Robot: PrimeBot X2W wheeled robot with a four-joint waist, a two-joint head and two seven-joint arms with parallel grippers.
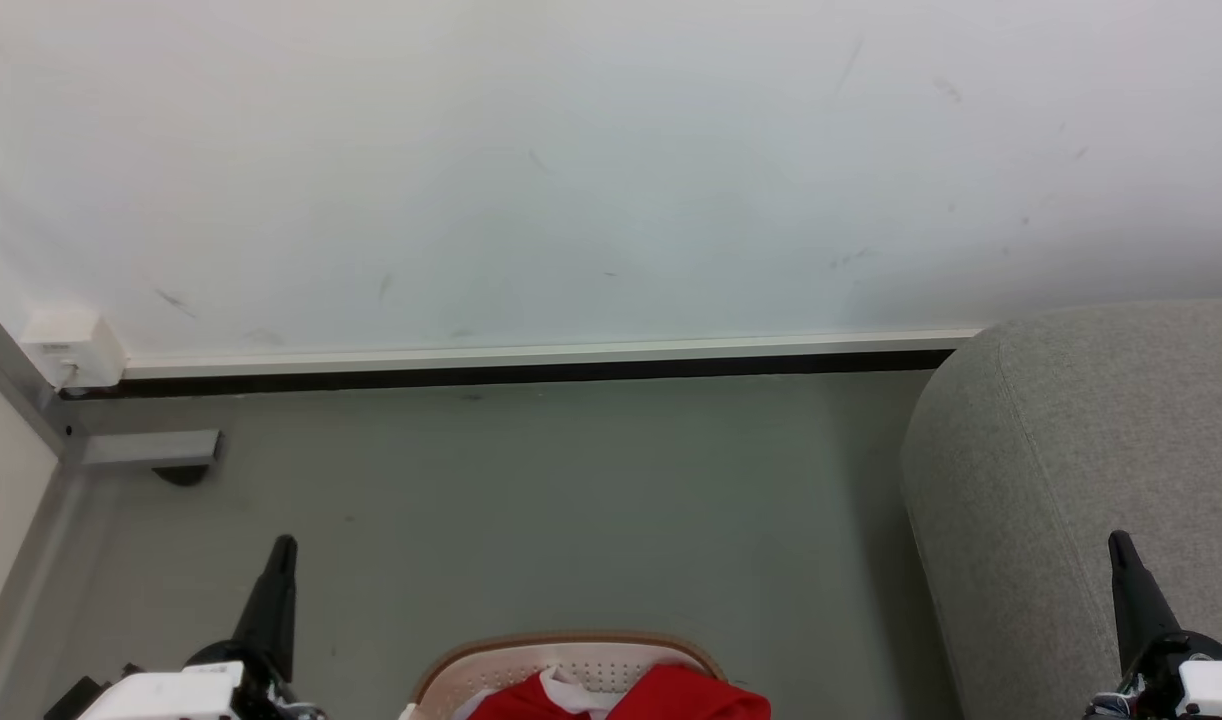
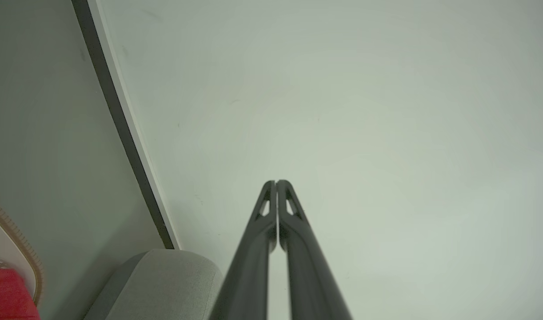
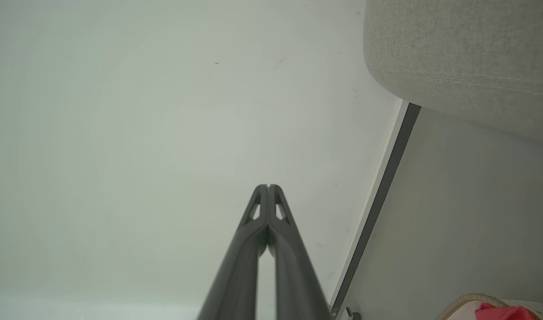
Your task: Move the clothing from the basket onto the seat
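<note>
**Status entry: transfer not begun, clothing in basket, both grippers empty**

1. Left gripper (image 2: 276,183): two dark fingers pressed together tip to tip, nothing pinched. Held up off the floor at the lower left of the head view, pointing toward the wall (image 1: 571,150).
2. Right gripper (image 3: 268,186): likewise closed flat on itself, empty. Raised at the lower right of the head view, in front of the seat's near face; contact with the upholstery not determinable.
3. Clothing (image 1: 671,700): bright red fabric with a white edge showing, heaped inside the basket and rising above its rim. Between the two grippers at the bottom edge of the head view, apart from both. Count of garments not determinable, most of the heap being cut off by the frame.
4. Basket (image 1: 571,640): cream, perforated, tan rim, standing on the grey floor (image 1: 571,500) to the left of the seat, apart from it.
5. Seat (image 1: 1071,450): large light grey upholstered piece at the right; visible part bare of red fabric.

Progress, as judged: nothing delivered. Outstanding: open a gripper, reach down into the basket, pinch the fabric, lift clear of the rim, carry rightward, release on the seat; repeat until the basket is emptied.
</note>
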